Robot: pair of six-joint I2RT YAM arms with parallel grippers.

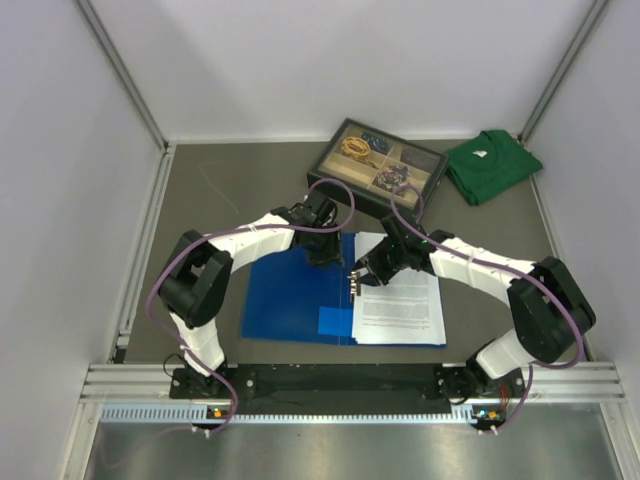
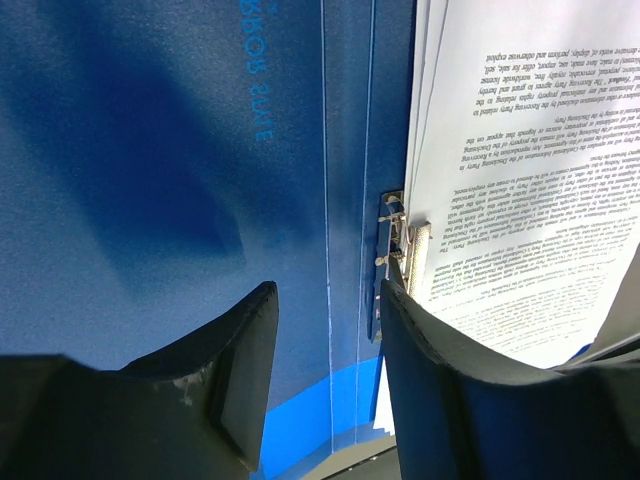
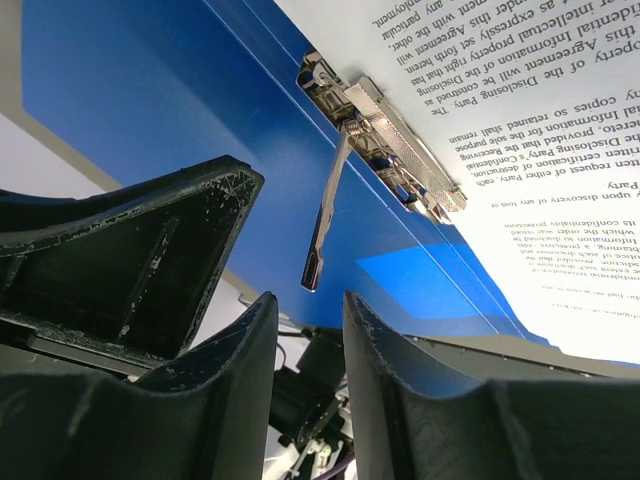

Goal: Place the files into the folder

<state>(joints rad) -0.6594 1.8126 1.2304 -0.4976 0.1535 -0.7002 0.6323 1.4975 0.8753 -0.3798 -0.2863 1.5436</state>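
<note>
Take the metal lever clip (image 3: 400, 150) on the spine of the blue folder (image 1: 290, 295) as the landmark. Find the folder spread open on the table (image 1: 220, 190), with the files (image 1: 400, 300) lying printed side up on the half right of the clip, their edge right at the clip bar; cannot tell whether under it or only against it. Note the clip lever (image 3: 325, 215) standing raised, so probably not yet locked. See the left end effector (image 2: 325, 300) released and empty, fingers parted over the bare cover just left of the clip. See the right end effector (image 3: 310, 300) likewise released, empty, with a narrow gap, just short of the lever tip. Judge the step in hand as clamping the sheets. Square the sheet edges under the bar first. Pin the cover left of the clip to stop the folder sliding. Press the lever tip flat toward the sheets, not sideways, without snagging the top sheet.
</note>
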